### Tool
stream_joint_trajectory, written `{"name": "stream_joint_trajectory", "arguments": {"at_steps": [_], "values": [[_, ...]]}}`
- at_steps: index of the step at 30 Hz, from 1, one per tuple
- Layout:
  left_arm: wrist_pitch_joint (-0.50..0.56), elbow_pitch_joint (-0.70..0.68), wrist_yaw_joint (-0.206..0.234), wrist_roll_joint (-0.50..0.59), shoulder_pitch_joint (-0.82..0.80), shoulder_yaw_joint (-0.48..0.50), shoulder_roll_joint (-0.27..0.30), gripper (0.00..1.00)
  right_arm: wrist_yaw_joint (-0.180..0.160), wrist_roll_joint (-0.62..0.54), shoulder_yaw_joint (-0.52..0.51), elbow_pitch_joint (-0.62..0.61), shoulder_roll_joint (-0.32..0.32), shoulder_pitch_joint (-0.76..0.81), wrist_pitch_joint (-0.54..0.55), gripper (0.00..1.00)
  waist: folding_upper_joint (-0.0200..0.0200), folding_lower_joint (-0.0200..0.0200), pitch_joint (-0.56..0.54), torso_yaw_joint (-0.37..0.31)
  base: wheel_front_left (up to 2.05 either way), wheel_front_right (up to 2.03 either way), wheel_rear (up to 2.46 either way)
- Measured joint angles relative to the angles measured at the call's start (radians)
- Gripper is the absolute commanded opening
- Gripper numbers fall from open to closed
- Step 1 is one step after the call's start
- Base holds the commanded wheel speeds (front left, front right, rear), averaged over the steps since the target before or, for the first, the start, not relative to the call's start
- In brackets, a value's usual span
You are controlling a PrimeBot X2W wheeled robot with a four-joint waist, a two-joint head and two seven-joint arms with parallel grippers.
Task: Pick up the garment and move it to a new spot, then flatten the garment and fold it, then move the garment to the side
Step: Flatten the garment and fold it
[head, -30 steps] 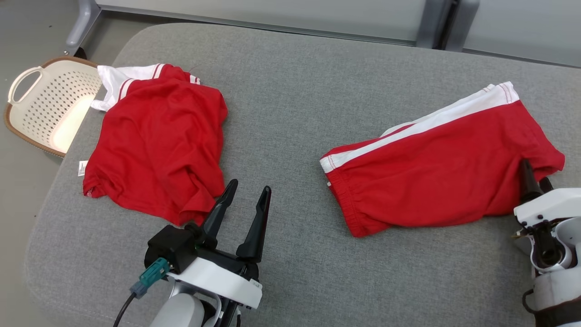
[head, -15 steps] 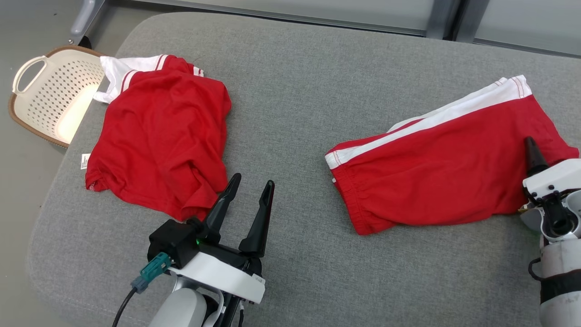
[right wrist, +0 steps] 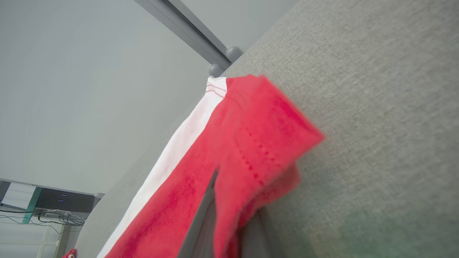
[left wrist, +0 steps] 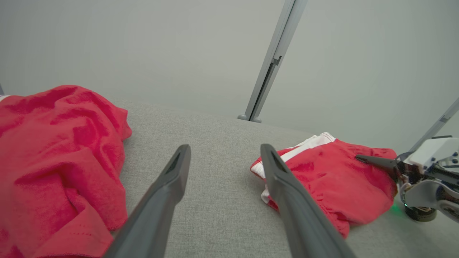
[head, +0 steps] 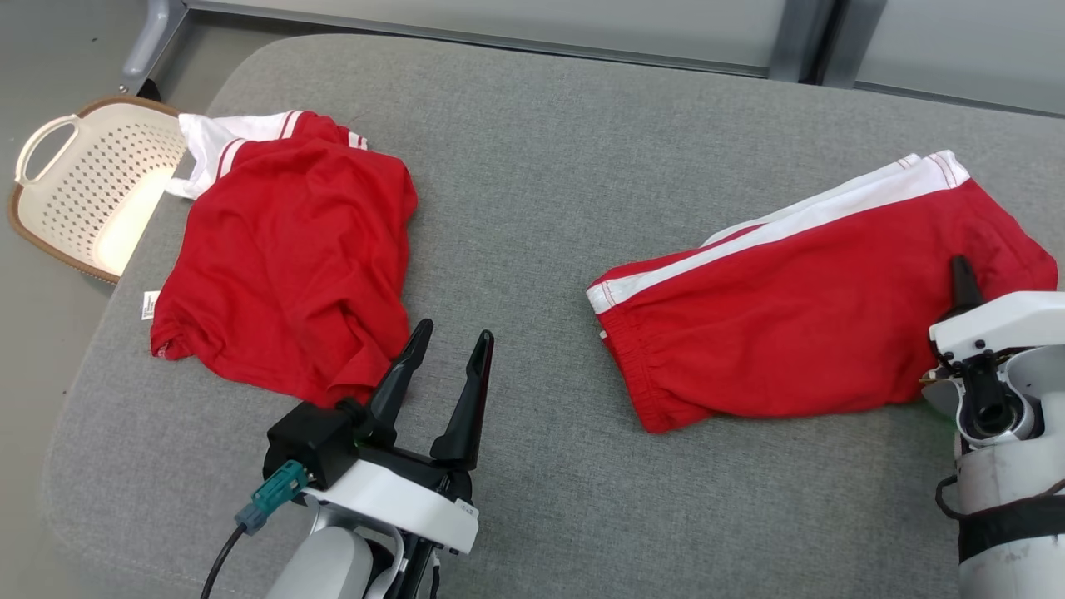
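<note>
**A:** Found the garment?

**B:** Saw red shorts (head: 799, 308) lying flat on the right half of the grey counter (head: 532, 166), well apart from a red shirt (head: 283, 258) crumpled on the left half.

**A:** Pointed which way?

**B:** Ran lengthwise across the head view, left to right, tilted so that the right end sat farther from the robot. Had the gathered waistband at the near left end, facing the middle of the counter, and the leg hems at the far right end. Carried a white stripe along the far long edge.

**A:** Gripped by anything?

**B:** Pinched close to the right-hand leg hem by the right gripper (head: 959, 268), jaws closed on a fold of red cloth. Caught that cloth bunched between the two dark fingers in the right wrist view, a little blurred.

**A:** And on the other side?

**B:** Noted the left gripper (head: 456, 331) hovering over bare counter just beside the shirt's near corner, jaws spread wide, holding nothing, fingers aimed away from the robot.

**A:** Anything else?

**B:** Made out a pale perforated basket (head: 91, 191) on the floor past the counter's left edge, near the shirt's white part.
</note>
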Motion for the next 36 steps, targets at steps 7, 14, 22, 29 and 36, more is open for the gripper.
{"name": "stream_joint_trajectory", "arguments": {"at_steps": [7, 14, 22, 29, 36], "values": [[0.000, 0.003, 0.000, 0.010, 0.006, 0.010, 0.000, 1.00, 0.000, 0.069, 0.041, -0.070, 0.006, 0.077, -0.085, 0.00, 0.0000, 0.0000, -0.033, -0.049, 0.00, 0.00, 0.00], [0.000, 0.012, 0.000, 0.032, 0.033, 0.026, -0.001, 1.00, 0.000, 0.116, 0.009, -0.139, -0.005, 0.197, -0.152, 0.00, 0.0000, 0.0000, -0.086, -0.120, 0.00, 0.00, 0.00], [0.000, 0.021, -0.002, 0.037, 0.065, 0.030, -0.001, 1.00, -0.001, -0.035, -0.154, -0.135, -0.034, 0.296, -0.250, 0.00, 0.0000, 0.0001, -0.145, -0.169, 0.00, 0.00, 0.00], [0.000, 0.028, -0.005, 0.039, 0.083, 0.033, -0.001, 1.00, -0.001, -0.062, -0.062, -0.195, -0.011, 0.290, -0.271, 0.00, 0.0000, 0.0000, -0.176, -0.176, 0.00, 0.00, 0.00], [0.000, 0.036, 0.001, 0.028, 0.090, 0.045, 0.000, 1.00, -0.001, 0.004, 0.237, -0.307, -0.001, 0.333, -0.307, 0.00, 0.0000, 0.0001, -0.213, -0.168, 0.00, 0.00, 0.00]]}}
